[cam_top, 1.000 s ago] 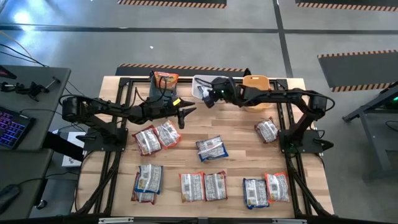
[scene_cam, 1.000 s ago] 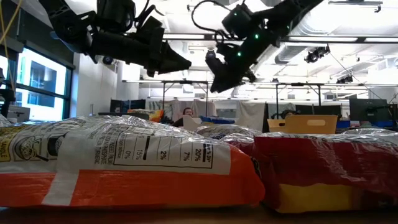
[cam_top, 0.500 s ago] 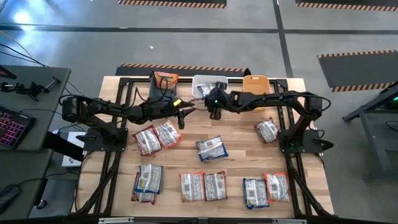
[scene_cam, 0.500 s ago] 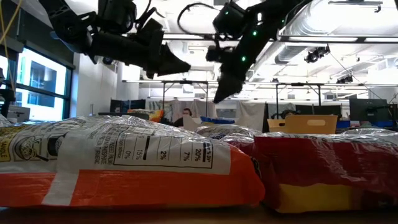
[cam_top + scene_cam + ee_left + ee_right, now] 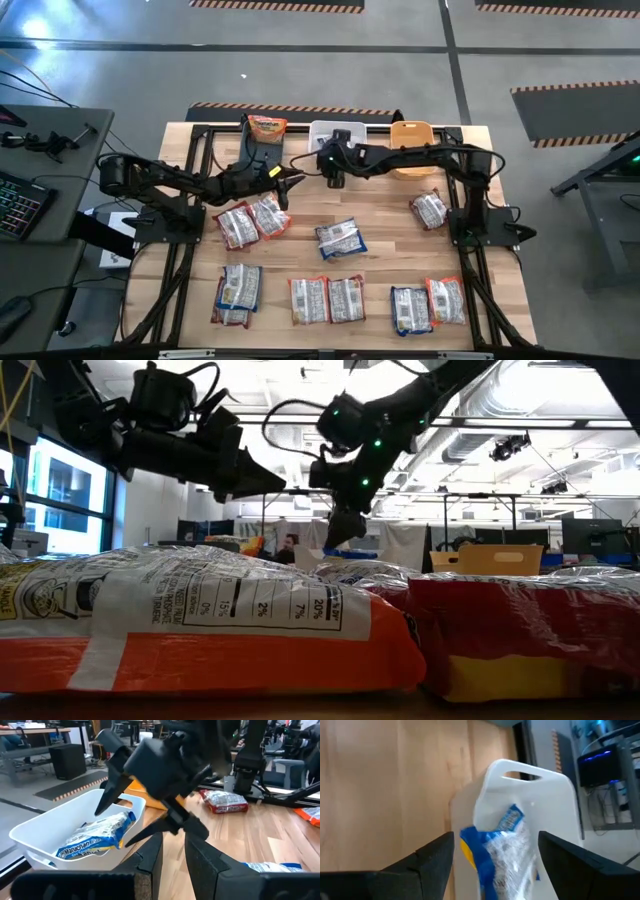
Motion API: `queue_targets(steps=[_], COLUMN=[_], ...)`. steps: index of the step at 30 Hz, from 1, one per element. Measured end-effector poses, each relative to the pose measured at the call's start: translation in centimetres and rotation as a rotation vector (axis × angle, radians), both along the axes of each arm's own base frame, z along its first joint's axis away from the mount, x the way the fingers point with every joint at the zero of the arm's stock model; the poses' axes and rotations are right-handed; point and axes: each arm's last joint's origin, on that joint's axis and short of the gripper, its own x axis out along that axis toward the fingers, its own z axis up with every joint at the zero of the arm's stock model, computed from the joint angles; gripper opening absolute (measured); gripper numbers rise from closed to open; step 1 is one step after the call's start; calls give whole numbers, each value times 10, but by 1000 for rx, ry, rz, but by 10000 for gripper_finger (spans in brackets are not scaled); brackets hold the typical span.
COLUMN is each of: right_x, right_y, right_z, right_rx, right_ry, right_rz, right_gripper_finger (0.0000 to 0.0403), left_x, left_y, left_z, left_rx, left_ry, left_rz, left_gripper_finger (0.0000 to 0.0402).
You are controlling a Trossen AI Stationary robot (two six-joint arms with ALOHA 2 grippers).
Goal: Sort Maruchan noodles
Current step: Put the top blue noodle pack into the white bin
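The right end effector (image 5: 333,176) hangs just in front of the white bin (image 5: 352,127), fingers spread and empty. A blue packet (image 5: 504,851) lies inside that bin, partly over its rim. The left end effector (image 5: 287,188) hovers close beside it over the table (image 5: 380,205), above two packets (image 5: 252,219); its fingers are nearly pressed together with nothing between them.

A packet (image 5: 341,238) lies at mid-table, another (image 5: 430,210) near the right arm's base, and more lie along the near edge. One sits in the teal bin (image 5: 265,128). The orange bin (image 5: 411,133) looks empty.

The drop seems not quite done, so the next move should probably be to grip that blue packet again and tuck it in. The right arm should stay clear of the left end effector and come down, fingers astride the packet.
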Motion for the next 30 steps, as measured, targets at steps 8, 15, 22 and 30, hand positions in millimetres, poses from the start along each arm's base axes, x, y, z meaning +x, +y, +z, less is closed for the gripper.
queue_targets(steps=[8, 15, 22, 30], right_x=[18, 18, 19, 19], right_y=[-12, -24, -27, -26], right_z=[-13, -12, -9, -9], right_rx=[30, 128, 167, 165], right_ry=[116, 148, 125, 127], right_rz=[-30, -87, -87, -86], right_gripper_finger=[269, 220, 121, 14], left_x=[1, 0, 0, 0], left_y=[-2, -2, -2, -2], left_z=[0, -1, -1, -1], left_rx=[1, 1, 0, 1], left_ry=[2, 8, 10, 10], left_rz=[-56, -56, -56, -56], left_gripper_finger=[69, 69, 69, 69])
